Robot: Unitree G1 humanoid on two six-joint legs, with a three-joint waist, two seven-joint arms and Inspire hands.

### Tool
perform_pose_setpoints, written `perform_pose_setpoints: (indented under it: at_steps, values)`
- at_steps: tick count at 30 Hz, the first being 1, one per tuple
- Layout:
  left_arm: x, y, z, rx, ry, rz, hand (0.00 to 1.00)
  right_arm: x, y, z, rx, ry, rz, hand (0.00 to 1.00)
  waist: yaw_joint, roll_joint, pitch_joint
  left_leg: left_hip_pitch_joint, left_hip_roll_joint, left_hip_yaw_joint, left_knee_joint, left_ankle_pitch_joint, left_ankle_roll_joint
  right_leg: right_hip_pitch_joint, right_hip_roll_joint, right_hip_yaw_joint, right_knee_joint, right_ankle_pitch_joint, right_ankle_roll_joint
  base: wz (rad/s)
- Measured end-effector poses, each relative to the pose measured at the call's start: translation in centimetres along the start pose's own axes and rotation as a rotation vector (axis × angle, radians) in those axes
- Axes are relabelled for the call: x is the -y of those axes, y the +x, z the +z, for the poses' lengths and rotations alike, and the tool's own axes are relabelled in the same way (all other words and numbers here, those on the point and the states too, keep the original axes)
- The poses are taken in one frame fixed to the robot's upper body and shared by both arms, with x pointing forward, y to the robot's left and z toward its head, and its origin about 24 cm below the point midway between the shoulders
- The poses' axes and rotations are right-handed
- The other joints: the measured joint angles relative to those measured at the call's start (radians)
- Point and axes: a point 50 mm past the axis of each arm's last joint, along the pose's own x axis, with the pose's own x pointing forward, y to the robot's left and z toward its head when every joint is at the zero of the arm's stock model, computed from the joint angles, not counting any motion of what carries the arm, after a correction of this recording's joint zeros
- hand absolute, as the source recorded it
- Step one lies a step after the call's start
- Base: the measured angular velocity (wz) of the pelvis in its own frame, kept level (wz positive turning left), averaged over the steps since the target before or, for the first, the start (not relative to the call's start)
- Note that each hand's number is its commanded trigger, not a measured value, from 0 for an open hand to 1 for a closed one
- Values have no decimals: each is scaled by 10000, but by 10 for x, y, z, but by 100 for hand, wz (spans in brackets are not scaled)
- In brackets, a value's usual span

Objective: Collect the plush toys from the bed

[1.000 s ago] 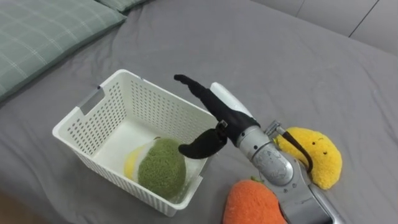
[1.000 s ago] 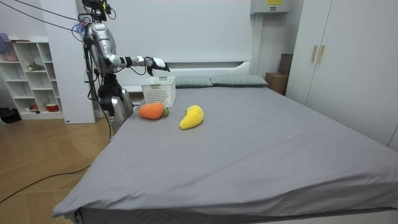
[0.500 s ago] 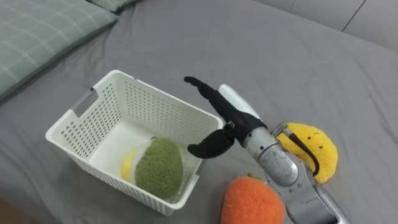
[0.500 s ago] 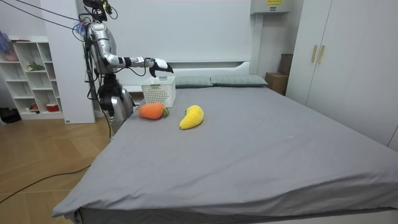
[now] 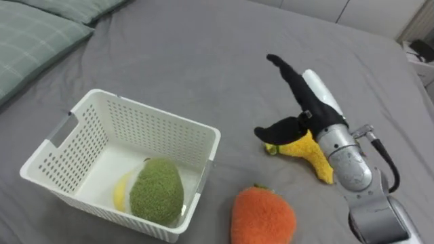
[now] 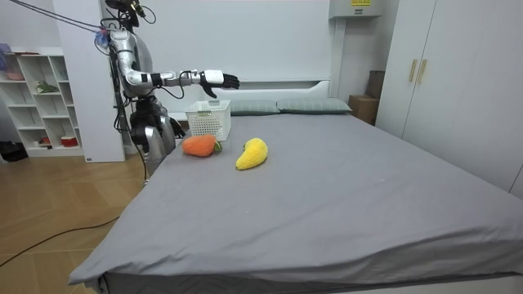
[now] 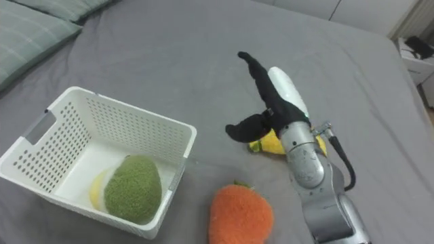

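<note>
I'm holding my right hand [image 5: 308, 110] out over the bed [image 5: 203, 47], fingers straight and spread, thumb out to the side, gripping nothing. In the room view it's hanging well above the sheet, not touching any toy. From my head it's lining up over the yellow plush toy [image 5: 306, 146], a curved banana-like shape lying on the grey sheet. The orange plush toy [image 5: 263, 215], round and fuzzy, is lying near it, just beside the white basket [image 5: 152, 110].

The basket is stiff perforated plastic, and it's already holding a green plush toy [image 5: 156, 191] with a pale yellow piece under it.

Judging both loose toys: light, soft, squashy, not fragile, with a nap that is unlikely to slip. I'm guessing the best hold on the yellow one is round its thick middle, fingers closing from above, not at the thin tip.
</note>
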Motion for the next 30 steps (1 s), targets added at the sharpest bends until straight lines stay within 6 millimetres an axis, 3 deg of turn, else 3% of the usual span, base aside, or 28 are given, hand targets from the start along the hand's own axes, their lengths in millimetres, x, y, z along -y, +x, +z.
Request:
perform_pose_setpoints:
  at_steps: [4,7,9,17,23,25,30]
  values:
    - [1,-1,-1,-34,-20,51,0,12,-2,-24,-897,-338,-267,0,-158,-108,-69,30,1,23,1,1,2,8,-5,39,18,1,1,-2]
    - [2,-2,-3,-81,-17,18,0,22,-3,-36,-1429,-338,-653,0,-194,-174,-51,44,7,56,0,1,2,16,-5,99,22,1,0,-2]
    - [2,-2,-3,-36,-28,23,0,27,-2,-47,-1851,-477,-729,0,-195,-275,30,39,16,91,4,1,2,-23,-12,156,45,2,-1,-6]
    - [-11,3,-4,40,134,418,0,25,-1,-78,-3229,-412,-910,0,-122,-636,43,-381,25,161,75,-9,15,-422,47,208,55,42,4,-3]
    - [-24,8,13,643,123,943,0,22,8,-106,-4648,-71,-1188,0,92,-789,1,-1364,40,256,366,30,82,-1332,5,121,168,132,-1,2]
    - [-27,8,21,950,163,1005,0,23,12,-110,-4859,-102,-1325,0,107,-774,27,-1718,48,244,533,36,90,-1638,-13,35,174,180,-12,5]
    - [-29,11,53,1754,-739,860,0,34,35,-107,-5001,-59,-1777,0,150,-753,186,-2737,66,127,865,67,113,-2483,-7,-42,177,311,-43,6]
